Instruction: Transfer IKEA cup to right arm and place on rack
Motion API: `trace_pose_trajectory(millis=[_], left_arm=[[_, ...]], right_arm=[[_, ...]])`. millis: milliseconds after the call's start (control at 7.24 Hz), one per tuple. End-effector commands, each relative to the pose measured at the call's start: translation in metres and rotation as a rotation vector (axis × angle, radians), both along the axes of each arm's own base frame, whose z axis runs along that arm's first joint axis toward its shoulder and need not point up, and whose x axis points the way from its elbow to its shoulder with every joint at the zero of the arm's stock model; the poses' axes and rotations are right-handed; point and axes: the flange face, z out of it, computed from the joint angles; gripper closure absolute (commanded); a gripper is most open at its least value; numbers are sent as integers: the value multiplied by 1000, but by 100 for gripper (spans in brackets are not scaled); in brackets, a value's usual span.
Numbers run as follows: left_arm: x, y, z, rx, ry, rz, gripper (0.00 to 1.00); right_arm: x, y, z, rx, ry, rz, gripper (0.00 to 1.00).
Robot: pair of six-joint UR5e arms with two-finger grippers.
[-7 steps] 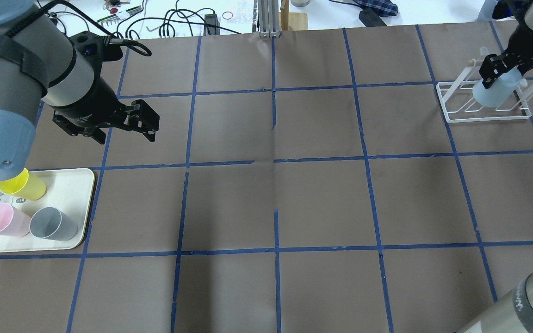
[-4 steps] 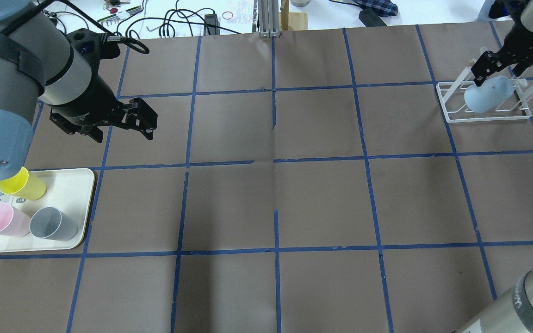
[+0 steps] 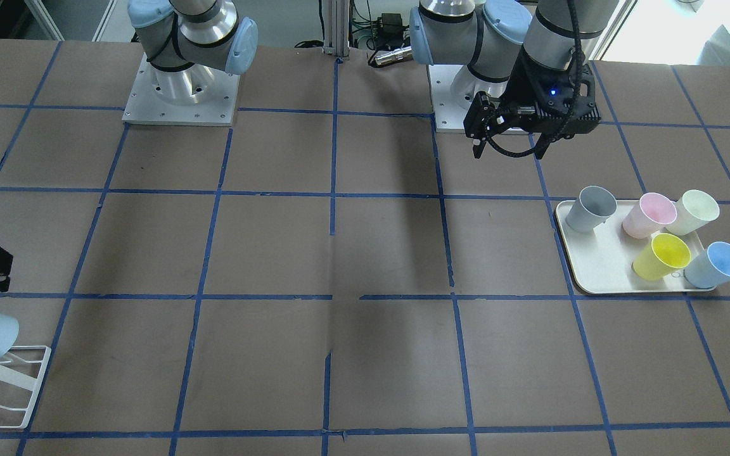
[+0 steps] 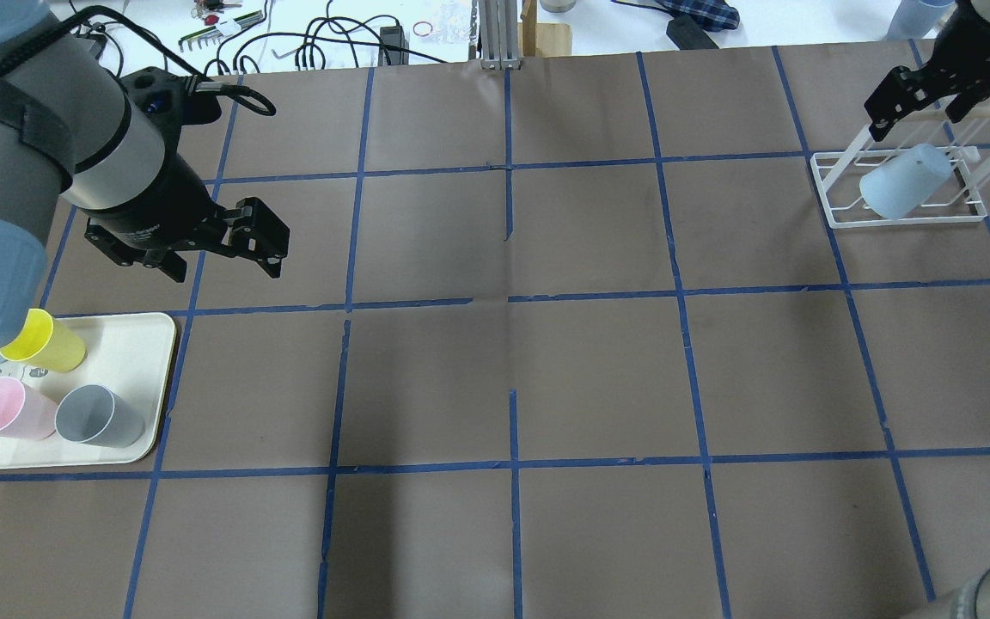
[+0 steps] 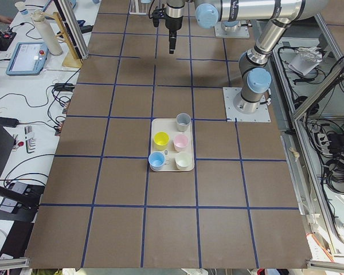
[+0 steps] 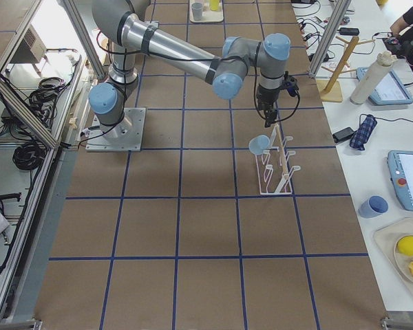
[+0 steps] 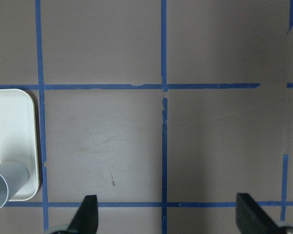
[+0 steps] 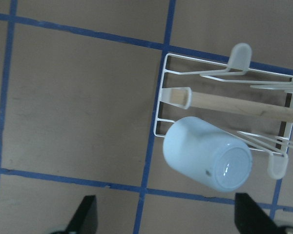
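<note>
- The IKEA cup (image 8: 207, 155) hangs tilted on the rack (image 8: 158, 113) at the far right end of the counter (image 4: 512, 378). Its base faces up toward the wrist camera and its mouth is threaded over a slanted wire prong, so the slope of the prong holds it — no grip needed.
- It sits just beside the wooden peg (image 8: 234, 105), not on it.
- The right pincer (image 8: 166, 222) is above the rack with its jaws wide apart and nothing between them, well clear of the cup. I judge the placing done and this arm free to leave.
- The left pincer (image 7: 168, 219) is also spread apart and empty, hovering near the beige tray (image 4: 151, 344) that carries the yellow cup (image 4: 41, 342), the pink cup (image 4: 3, 408) and the grey cup (image 4: 100, 415).
- A second ago the right pincer was clamped on the cup over the rack. Since then it has let go and risen — the cup has settled lower onto the wires.
- The left arm has drifted slightly toward the tray.
</note>
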Motion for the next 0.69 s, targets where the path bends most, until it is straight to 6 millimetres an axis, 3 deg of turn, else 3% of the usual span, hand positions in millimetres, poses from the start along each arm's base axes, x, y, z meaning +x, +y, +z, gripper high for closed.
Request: trace_pose_trajectory(millis=[0,138,553], left_arm=[[0,5,1,11,-3,-1,0],[-1,2,-3,18,13,5,0],[-1,7,3,5,8,5,0]], right_arm=[[74,41,54,17,-14,-2,0],[109,60,76,5,-17,-13,0],[208,110,108,-14,-35,-101,0]])
